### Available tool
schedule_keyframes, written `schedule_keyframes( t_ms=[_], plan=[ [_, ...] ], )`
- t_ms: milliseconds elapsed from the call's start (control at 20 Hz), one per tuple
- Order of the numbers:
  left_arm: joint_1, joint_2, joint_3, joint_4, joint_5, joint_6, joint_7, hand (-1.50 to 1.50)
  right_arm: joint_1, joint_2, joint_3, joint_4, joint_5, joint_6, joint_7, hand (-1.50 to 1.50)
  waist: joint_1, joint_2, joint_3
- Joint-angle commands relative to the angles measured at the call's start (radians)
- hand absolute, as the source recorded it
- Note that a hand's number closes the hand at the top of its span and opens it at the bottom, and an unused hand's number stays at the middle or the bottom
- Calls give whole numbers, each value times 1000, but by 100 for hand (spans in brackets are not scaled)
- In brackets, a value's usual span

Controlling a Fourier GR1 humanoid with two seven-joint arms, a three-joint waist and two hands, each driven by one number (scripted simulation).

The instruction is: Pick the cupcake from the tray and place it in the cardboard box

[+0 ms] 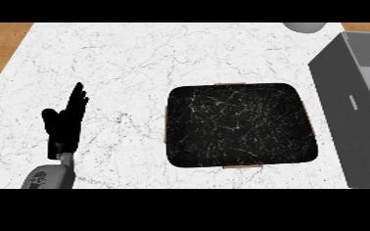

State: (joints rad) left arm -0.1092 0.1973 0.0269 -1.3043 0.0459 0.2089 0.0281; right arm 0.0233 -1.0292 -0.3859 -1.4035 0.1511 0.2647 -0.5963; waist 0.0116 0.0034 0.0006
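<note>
Left hand [63, 126] rests open, fingers straight, near the counter's [145, 58] left edge. The black tray [242, 127] lies well to its right, and the grey box [347, 103] stands at the right edge. No cupcake shows anywhere — its place cannot be told — nor does the right hand.

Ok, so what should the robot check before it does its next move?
1. A cupcake on the tray: not ok, none shows there.
2. The left hand out of the way: ok, open, resting at the left of the counter, apart from the tray.
3. The right hand ready: cannot tell, it is not in view.
4. The box nearby: ok, beside the tray at the view's right edge.
5. A cupcake already in the box: cannot tell, its inside does not show.
</note>
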Motion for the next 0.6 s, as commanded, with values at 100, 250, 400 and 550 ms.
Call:
schedule_keyframes(
  t_ms=[100, 250, 400, 550],
  plan=[
    [-43, -27, -19, 0, -19, 18, 38, 0, -228, 70, 143, 289, 131, -71, -16, 150, 30, 7, 1],
    [43, -17, -22, -69, -21, 8, 36, 0, -293, 108, 195, 340, 187, -56, 39, -150, 19, 0, 0],
    [13, -40, -33, -31, -34, 16, 6, 0, -357, 122, 205, 490, 151, 48, -38, -150, 20, 3, 1],
    [-44, -46, -15, 29, -19, 7, 18, 0, -424, 147, 188, 633, 141, 69, -166, -150, 15, 6, 1]
  ],
)
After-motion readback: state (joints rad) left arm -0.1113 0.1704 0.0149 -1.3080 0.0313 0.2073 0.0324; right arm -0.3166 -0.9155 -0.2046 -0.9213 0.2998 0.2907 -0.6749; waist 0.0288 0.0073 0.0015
